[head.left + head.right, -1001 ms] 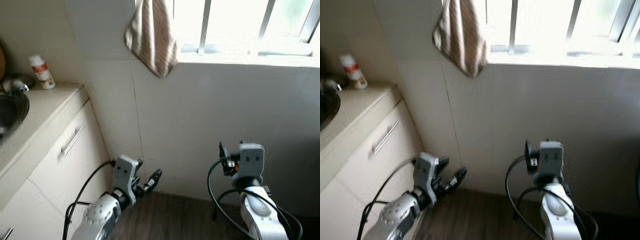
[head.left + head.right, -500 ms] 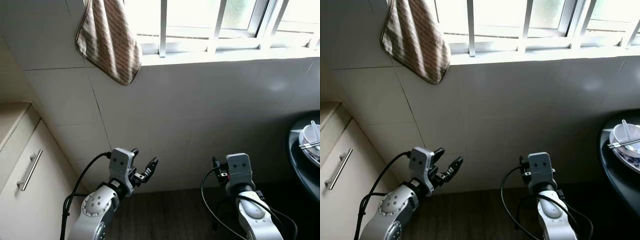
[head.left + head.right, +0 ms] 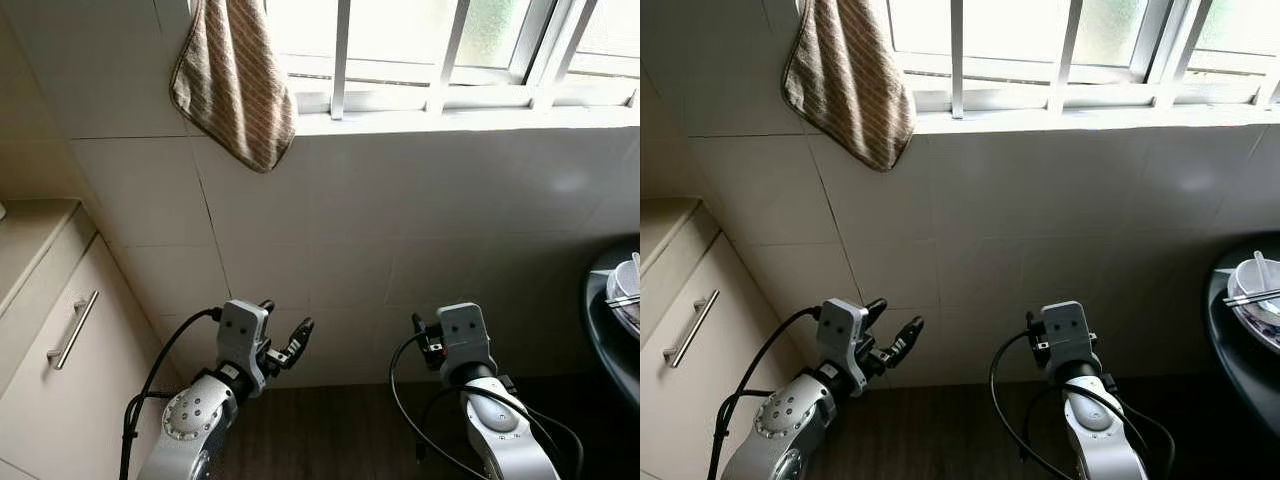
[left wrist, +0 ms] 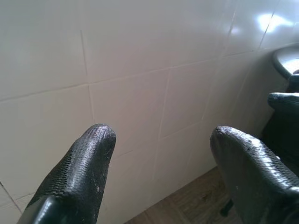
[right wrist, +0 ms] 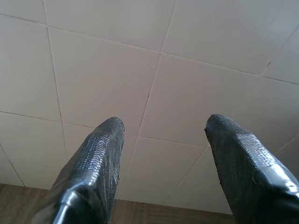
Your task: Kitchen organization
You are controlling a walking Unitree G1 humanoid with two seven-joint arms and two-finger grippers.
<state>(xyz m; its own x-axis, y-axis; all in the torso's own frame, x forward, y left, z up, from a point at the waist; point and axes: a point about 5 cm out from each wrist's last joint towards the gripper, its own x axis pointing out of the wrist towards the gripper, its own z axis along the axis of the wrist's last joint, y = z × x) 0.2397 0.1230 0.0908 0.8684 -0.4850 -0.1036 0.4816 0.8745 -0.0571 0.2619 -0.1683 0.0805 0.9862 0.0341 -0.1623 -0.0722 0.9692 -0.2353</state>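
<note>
My left gripper (image 3: 287, 320) hangs low in front of the white tiled wall (image 3: 400, 230), open and empty. The left wrist view has its two black fingertips (image 4: 98, 140) wide apart, pointing at the tiles. My right gripper (image 5: 163, 128) is also open with nothing between its fingers, aimed at the same wall; its grey wrist block (image 3: 456, 335) sits low at centre right. A white bowl (image 3: 1260, 285) holding a spoon and chopsticks rests on a dark round table (image 3: 1220, 325) at the far right edge, away from both grippers.
A brown striped towel (image 3: 238, 85) hangs from the barred window (image 3: 440, 50) above the wall. A cream cabinet with a metal handle (image 3: 72, 330) and its counter (image 3: 25, 245) stand at the left. Dark wood floor (image 3: 340, 435) lies below the arms.
The view has swung right, away from the sink and bottle, then slightly back left; the dark table has come into sight. Both arms keep the same pose, grippers still open.
</note>
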